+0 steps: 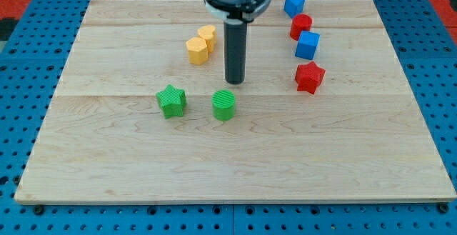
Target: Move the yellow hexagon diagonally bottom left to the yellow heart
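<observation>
The yellow hexagon (197, 51) lies on the wooden board (235, 156) left of centre near the view's top. The yellow heart (208, 35) touches it at its upper right. My tip (235, 82) is on the board to the right of and a little below the hexagon, apart from it. It stands just above the green cylinder (223, 106).
A green star (172, 101) lies left of the green cylinder. At the view's right a column holds a blue block (294, 5), a red block (300, 26), a blue cube (308, 45) and a red star (309, 77).
</observation>
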`<action>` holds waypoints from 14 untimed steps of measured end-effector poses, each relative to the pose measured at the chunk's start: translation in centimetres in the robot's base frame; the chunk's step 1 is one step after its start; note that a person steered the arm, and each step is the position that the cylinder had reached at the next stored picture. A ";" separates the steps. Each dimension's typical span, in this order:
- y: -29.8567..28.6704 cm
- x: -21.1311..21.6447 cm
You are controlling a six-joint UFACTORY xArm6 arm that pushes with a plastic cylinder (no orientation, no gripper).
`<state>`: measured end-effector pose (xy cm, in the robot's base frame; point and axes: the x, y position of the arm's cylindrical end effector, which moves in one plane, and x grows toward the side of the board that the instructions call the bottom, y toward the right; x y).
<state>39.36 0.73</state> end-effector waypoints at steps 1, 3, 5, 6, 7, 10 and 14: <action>-0.4 -5.1; -10.0 -2.3; -13.7 -6.8; -16.9 -2.0; -18.4 2.3; -19.9 -8.7; -0.7 -11.4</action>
<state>27.94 0.01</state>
